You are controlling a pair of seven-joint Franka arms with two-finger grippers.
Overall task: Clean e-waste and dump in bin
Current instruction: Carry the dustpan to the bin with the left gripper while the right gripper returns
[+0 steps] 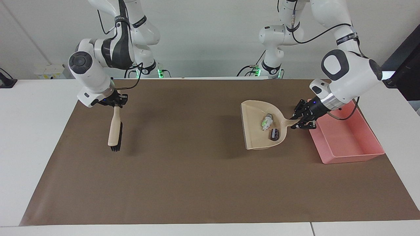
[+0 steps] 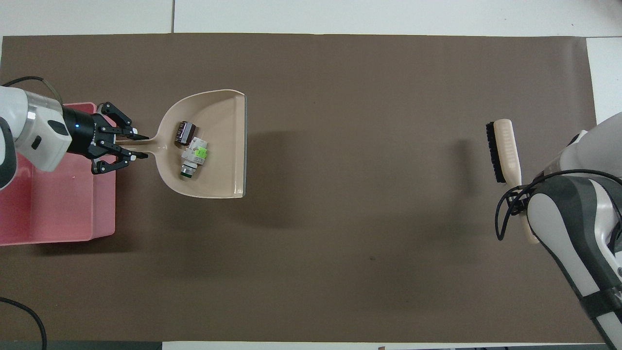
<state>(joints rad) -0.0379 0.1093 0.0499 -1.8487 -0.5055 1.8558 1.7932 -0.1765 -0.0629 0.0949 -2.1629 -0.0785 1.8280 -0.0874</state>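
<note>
My left gripper (image 1: 296, 123) is shut on the handle of a beige dustpan (image 1: 254, 131), holding it raised over the mat just beside the bin (image 1: 352, 157), a pink tray. The e-waste lies in the pan: a white-grey bit with a green mark (image 1: 266, 120) and a black bit (image 1: 274, 133). From overhead, the left gripper (image 2: 138, 147) is over the bin's edge (image 2: 104, 194), and the dustpan (image 2: 221, 116) carries the black bit (image 2: 185, 133) and the white-grey bit (image 2: 194, 158). My right gripper (image 1: 115, 104) is shut on a beige brush (image 1: 114, 129), bristles down.
A brown mat (image 1: 197, 170) covers most of the white table. The brush (image 2: 506, 146) hangs over the mat at the right arm's end, where the right arm's own body partly hides its gripper from overhead. The bin sits at the left arm's end.
</note>
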